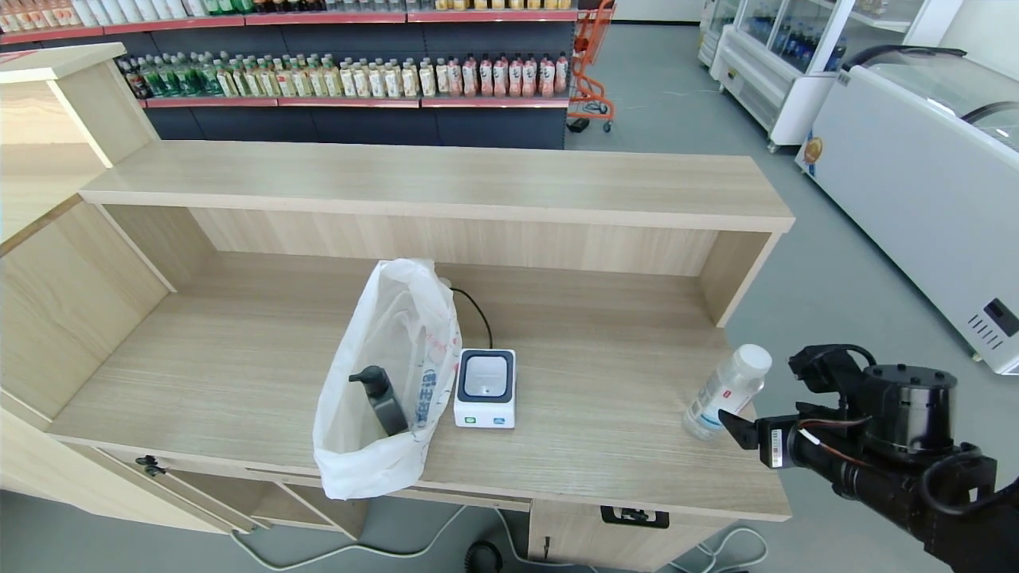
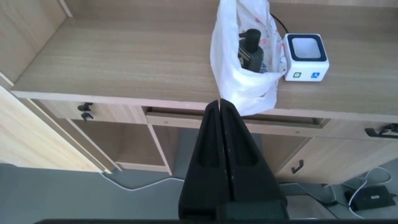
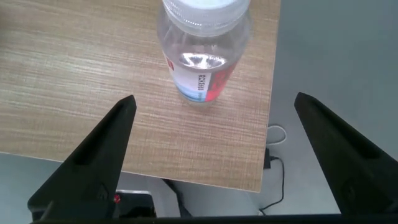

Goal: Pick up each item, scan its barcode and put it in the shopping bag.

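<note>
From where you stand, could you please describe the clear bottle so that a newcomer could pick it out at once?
Start at the long wooden counter and go to its near right corner, well away from the white shopping bag and scanner in the middle. There the bottle stands alone: upright, clear, white-capped, with a red-and-blue label.

A white shopping bag (image 1: 382,382) stands open on the wooden counter (image 1: 605,414) with a dark pump bottle (image 1: 384,398) upright inside. The scanner (image 1: 486,387) sits just beside it. Near the counter's right edge stands a clear bottle (image 1: 726,390) – white-capped – with the right gripper (image 1: 766,402) just beside it, jaws seemingly spread.
</note>
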Controlling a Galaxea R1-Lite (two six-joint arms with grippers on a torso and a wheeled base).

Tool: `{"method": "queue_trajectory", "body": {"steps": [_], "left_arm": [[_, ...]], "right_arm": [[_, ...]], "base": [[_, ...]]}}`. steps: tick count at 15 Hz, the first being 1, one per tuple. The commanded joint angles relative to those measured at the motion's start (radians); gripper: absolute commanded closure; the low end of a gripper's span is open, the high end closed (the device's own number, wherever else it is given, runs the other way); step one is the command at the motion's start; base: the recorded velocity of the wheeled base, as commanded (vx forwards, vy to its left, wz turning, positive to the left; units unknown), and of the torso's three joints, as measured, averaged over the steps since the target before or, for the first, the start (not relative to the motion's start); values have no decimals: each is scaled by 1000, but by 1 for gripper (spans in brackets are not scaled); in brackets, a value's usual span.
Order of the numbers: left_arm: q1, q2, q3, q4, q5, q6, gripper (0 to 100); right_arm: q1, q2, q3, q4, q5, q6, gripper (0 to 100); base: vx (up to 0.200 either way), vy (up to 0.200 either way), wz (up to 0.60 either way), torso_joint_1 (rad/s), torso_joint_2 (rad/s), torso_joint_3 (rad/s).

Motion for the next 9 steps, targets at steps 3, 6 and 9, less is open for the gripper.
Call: {"method": "queue_trajectory", "body": {"steps": [3,6,9], "left_arm": [[0,0,0,0,0,0,100],[0,0,0,0,0,0,100],[0,0,0,0,0,0,100]], "right_arm": [[8,115,-18,-69,17,-4,0],[17,161,-42,-120,23,-4,0],[17,216,-53,-189,23,-24,0]], "base": [[0,0,0,0,0,0],[0,0,0,0,0,0],[0,0,0,0,0,0]]}}
